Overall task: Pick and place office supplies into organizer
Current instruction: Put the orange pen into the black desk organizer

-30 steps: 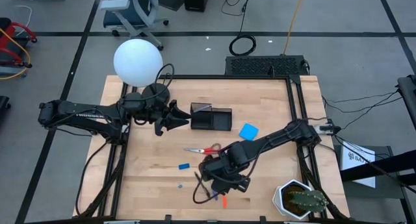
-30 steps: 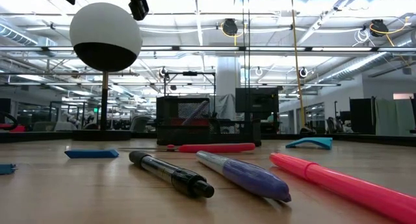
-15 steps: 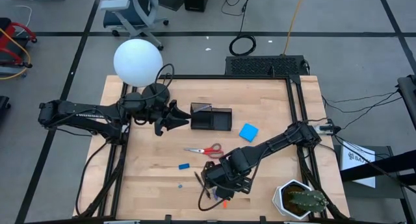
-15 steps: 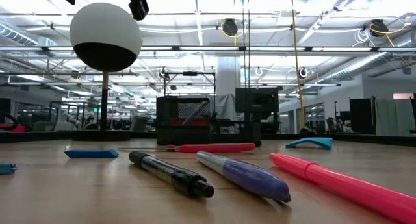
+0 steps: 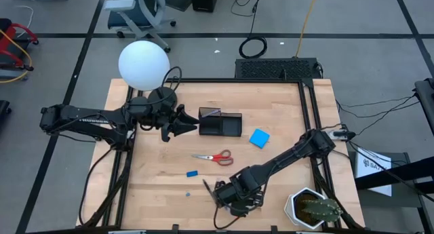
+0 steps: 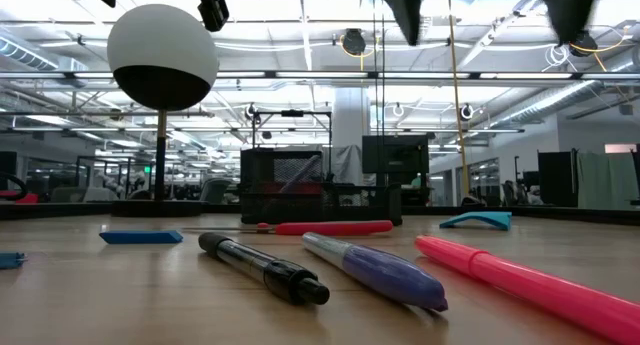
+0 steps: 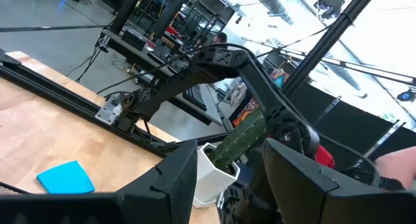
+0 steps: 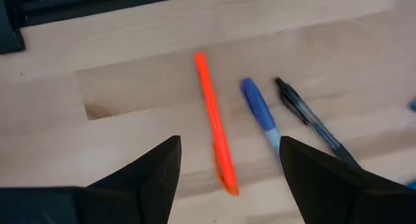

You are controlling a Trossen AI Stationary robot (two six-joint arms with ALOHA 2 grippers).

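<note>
Over the near edge of the table, the right gripper (image 5: 234, 199) hung above three pens lying side by side, its fingers (image 8: 140, 178) spread wide and holding nothing. Judging by this, the step in hand was the approach to a pen pick-up, most likely the orange pen (image 8: 214, 130), which lay between the two fingers in the right wrist view. That pen ran lengthwise straight away from the wrist camera, with the blue pen (image 8: 261, 117) just beside it and the black pen (image 8: 309, 121) beyond that, each angled slightly off the orange one. The next move seemed to call for a descent centred on the orange barrel, the fingers straddling it across its long axis, clear of the blue neighbour. Farther back, the organizer (image 5: 220, 123) stood near the table's middle, with the red-handled scissors (image 5: 213, 157) and blue square pad (image 5: 258, 138) lying apart from it. The left gripper (image 5: 190, 121) waited high above the table, to the left of the organizer, fingers parted and empty.
</note>
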